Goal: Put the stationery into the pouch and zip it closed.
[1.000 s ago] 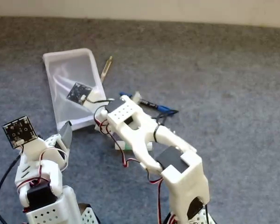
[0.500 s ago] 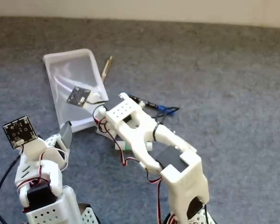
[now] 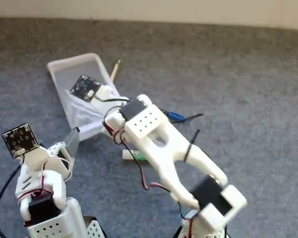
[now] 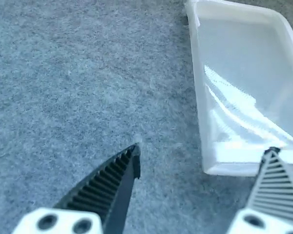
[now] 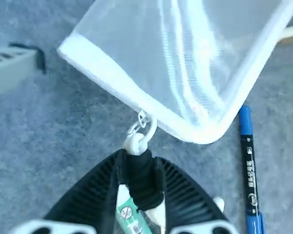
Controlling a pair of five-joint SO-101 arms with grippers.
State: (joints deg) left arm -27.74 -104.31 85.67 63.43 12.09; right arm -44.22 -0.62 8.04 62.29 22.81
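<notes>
Right now the right claw [image 5: 139, 163] is pressed together on the black zip pull [image 5: 142, 180]. A white ring [image 5: 136, 140] links the pull to the slider at the near right corner of the pouch [image 5: 185, 53]. One pouch is on the bench [image 3: 248, 74]: white, see-through mesh, toward the far left, its long side running from near to far. Just under this claw lies one white stick with a green label [image 5: 131, 214], on the bench at the near side of that corner. One blue pen [image 5: 247, 161] lies just to the right of the same corner. One pencil [image 3: 114, 70] lies by the far right edge of the pouch, just beside it. That makes three stationery pieces, all outside the pouch. The left claw [image 4: 202, 151] is spread wide and holds nothing, low at the near end of the pouch. In its wrist view one fingertip overlaps the pouch's near edge and the other is over bare bench to the left
</notes>
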